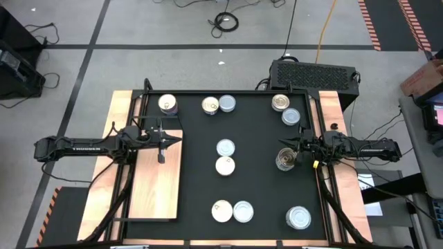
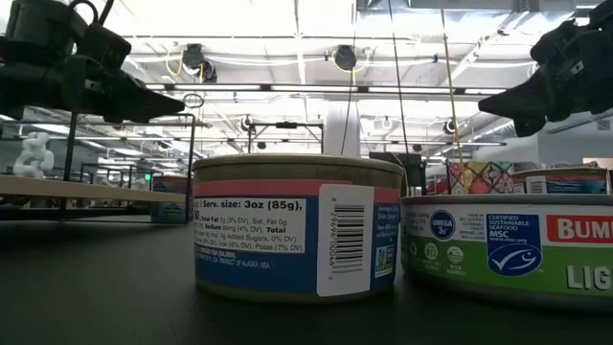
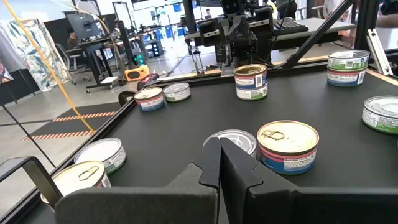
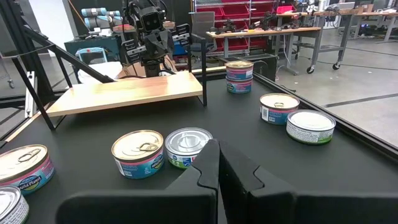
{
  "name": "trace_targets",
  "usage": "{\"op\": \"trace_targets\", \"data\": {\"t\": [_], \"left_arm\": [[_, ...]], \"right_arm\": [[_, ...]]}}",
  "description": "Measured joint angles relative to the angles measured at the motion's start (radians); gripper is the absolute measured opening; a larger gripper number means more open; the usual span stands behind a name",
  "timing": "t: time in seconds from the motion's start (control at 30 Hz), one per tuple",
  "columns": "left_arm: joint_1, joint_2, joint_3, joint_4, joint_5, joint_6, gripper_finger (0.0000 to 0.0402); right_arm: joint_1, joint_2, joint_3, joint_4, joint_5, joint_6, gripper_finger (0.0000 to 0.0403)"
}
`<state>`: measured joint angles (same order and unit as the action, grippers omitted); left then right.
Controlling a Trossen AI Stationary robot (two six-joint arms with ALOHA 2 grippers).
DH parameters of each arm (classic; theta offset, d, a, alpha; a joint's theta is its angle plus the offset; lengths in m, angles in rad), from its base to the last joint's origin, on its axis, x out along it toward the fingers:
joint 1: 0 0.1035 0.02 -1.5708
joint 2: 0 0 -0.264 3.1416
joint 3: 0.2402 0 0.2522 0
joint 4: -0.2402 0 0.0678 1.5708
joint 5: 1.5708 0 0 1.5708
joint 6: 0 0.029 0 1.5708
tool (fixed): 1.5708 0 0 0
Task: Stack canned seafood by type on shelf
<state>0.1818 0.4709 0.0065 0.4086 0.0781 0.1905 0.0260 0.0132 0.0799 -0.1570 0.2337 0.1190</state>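
Observation:
Round flat tins of canned seafood lie scattered on the black mat: a cream-topped tin (image 1: 225, 165) beside a silver-topped one (image 1: 225, 147) at the middle, a pair (image 1: 221, 211) near the front, others (image 1: 210, 105) along the far edge. A two-high stack (image 1: 285, 160) stands at the right. The shelf (image 1: 158, 176), a light wooden board raised on black legs, is at the left. My left gripper (image 1: 166, 142) hovers shut above the shelf's far end. Beside the stack, my right gripper (image 1: 284, 144) is shut and holds nothing.
A black frame (image 1: 228, 92) borders the mat, with wooden table strips (image 1: 121, 104) outside it. A black box (image 1: 313, 72) stands behind the far right corner. Open mat (image 1: 201, 180) lies between the shelf and the middle tins.

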Motion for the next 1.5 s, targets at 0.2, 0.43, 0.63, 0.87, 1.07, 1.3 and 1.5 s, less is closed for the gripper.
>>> {"op": "trace_targets", "data": {"t": [0.2, 0.43, 0.63, 0.87, 1.07, 1.3, 1.5], "left_arm": [[0.0, 0.0, 0.0, 0.0, 0.0, 0.0, 0.0004], [0.0, 0.0, 0.0, 0.0, 0.0, 0.0, 0.0004], [0.0, 0.0, 0.0, 0.0, 0.0, 0.0, 0.0004], [0.0, 0.0, 0.0, 0.0, 0.0, 0.0, 0.0004], [0.0, 0.0, 0.0, 0.0, 0.0, 0.0, 0.0004], [0.0, 0.0, 0.0, 0.0, 0.0, 0.0, 0.0004], [0.0, 0.0, 0.0, 0.002, 0.0, -0.011, 0.0004]], "right_arm": [[0.0, 0.0, 0.0, 0.0, 0.0, 0.0, 0.0], [0.0, 0.0, 0.0, 0.0, 0.0, 0.0, 0.0], [0.0, 0.0, 0.0, 0.0, 0.0, 0.0, 0.0], [0.0, 0.0, 0.0, 0.0, 0.0, 0.0, 0.0], [0.0, 0.0, 0.0, 0.0, 0.0, 0.0, 0.0], [0.0, 0.0, 0.0, 0.0, 0.0, 0.0, 0.0], [0.0, 0.0, 0.0, 0.026, 0.0, 0.0, 0.0]]}}
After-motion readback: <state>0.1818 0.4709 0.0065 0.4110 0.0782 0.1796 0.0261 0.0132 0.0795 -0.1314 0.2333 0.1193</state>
